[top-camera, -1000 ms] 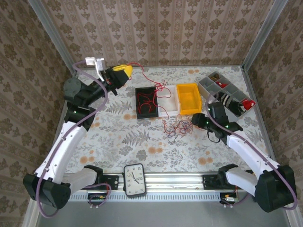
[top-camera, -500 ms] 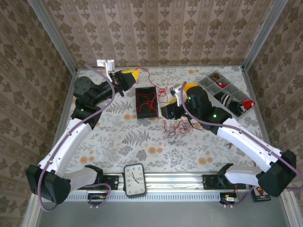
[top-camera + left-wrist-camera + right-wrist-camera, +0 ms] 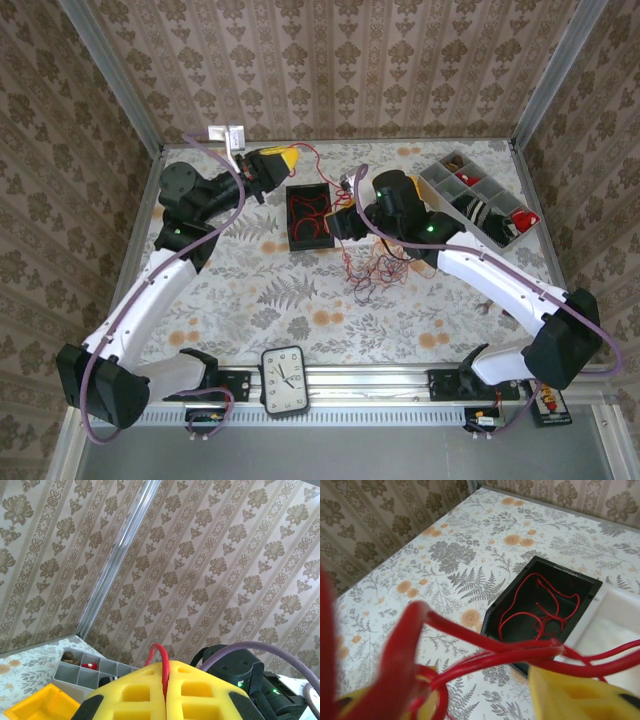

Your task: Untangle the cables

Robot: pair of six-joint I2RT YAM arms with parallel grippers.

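Two lots of cables (image 3: 372, 272): a loose red tangle on the table (image 3: 250, 300) at frame centre, and more red strands inside the black bin (image 3: 297, 240) just left of it.
Left gripper (image 3: 284, 158): upper left of centre, yellow pads (image 3: 135, 695) pressed together on one red cable.
Right gripper (image 3: 347, 213): beside the bin's right edge, fingers apart, red strands across the gap. I cannot tell whether they are gripped.

I'm looking into a robot lab's test booth: wallpapered panels (image 3: 340, 60) are walling in a floral counter (image 3: 250, 300) with a metal rail (image 3: 370, 378).
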